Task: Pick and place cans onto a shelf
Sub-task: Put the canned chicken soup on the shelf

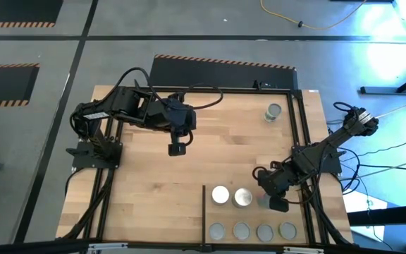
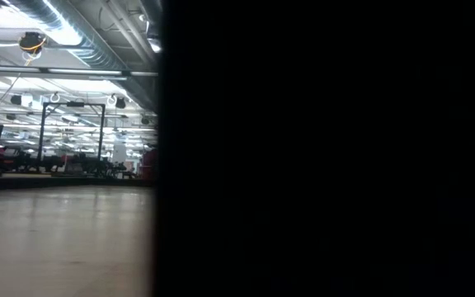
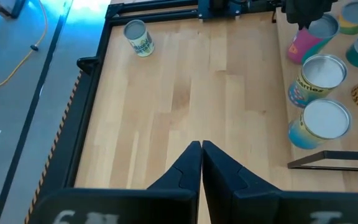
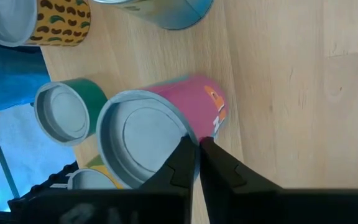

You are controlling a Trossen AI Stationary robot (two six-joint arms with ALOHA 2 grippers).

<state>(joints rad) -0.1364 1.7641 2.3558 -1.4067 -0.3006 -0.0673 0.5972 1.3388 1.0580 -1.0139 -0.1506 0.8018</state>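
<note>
Black fills most of the low view, something close to the lens hiding the tabletop [image 1: 161,183]; only a strip of wood and a lit hall beyond show. From above, the right gripper [image 1: 279,204] covers the pink can [image 4: 197,106], which the right wrist view shows upright beside a green can [image 4: 67,109]. Its jaws look nearly pressed together over the pink can's rim; whether they pinch it I cannot tell. The left gripper [image 1: 177,149] hangs over bare wood mid-tabletop, jaws pressed together, holding nothing. On the shelf [image 1: 259,215], bounded by a thin black divider bar [image 1: 203,212], three cans [image 1: 220,195] stand in one row and four nearer the edge, closely packed. One lone can [image 1: 273,112] stands near the far right corner, with open wood around it. Grey floor with hazard stripes surrounds the tabletop.
</note>
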